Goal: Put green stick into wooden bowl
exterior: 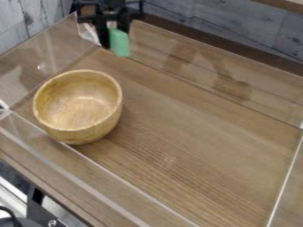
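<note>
We are carrying the green stick (119, 39) in the air near the far edge of the tabletop (201, 115), and the way it hangs tells us most of what we need. The gripper (112, 25) comes in from the top of the view with its jaws closed tight on the stick's upper end, so the mint-green bar dangles below them, roughly upright with a slight tilt. Holding it by one end leaves the lower end free to enter a container first, which suits a drop into something deep.

The wooden bowl (78, 106) sits on the left part of the tabletop, nearer to us than the gripper, its mouth open upward and nothing visible inside. The stick is well apart from it, up and beyond its far rim, so we judge the carry as under way but the placing not yet done.

Clear low walls (279, 191) edge the work surface, and a small clear folded stand (88, 28) sits at the far corner just beside the gripper. We read the stick's height above the wood as a way of clearing the bowl's thick rim. What we think remains is to bring the stick over the bowl's opening before letting go; released from here it would land on bare wood.
</note>
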You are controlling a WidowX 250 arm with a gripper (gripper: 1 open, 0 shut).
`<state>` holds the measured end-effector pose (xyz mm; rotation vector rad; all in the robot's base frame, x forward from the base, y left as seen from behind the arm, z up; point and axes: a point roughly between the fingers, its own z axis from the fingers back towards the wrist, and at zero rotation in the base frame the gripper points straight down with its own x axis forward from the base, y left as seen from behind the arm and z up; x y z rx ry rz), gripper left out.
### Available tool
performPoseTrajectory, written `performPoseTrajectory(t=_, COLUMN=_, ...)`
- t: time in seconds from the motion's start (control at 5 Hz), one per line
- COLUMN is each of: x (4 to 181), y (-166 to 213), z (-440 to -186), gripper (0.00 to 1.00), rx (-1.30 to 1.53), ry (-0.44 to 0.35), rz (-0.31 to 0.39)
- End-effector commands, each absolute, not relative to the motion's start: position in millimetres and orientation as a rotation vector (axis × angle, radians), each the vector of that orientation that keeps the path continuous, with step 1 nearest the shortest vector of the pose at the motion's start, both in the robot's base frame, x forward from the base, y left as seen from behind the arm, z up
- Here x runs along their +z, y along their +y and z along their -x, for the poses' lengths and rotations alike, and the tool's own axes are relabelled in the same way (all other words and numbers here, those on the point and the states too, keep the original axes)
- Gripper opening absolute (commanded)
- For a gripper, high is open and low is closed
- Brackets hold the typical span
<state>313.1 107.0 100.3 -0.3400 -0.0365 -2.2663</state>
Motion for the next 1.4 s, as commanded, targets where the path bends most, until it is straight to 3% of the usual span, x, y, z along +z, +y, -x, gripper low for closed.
performPoseTrajectory(t=0.0, x=123.6, y=124.6, z=-305.2, gripper=0.00, rx=-2.291, ry=-0.012, rz=0.223)
performPoseTrajectory(t=0.4, x=120.9, y=120.9, z=-298.2, gripper=0.00, rx=-2.306, ry=0.004, rz=0.286)
performPoseTrajectory(t=1.2, x=116.8, y=105.4, z=-281.3, gripper=0.00, rx=-2.321, ry=0.026, rz=0.481)
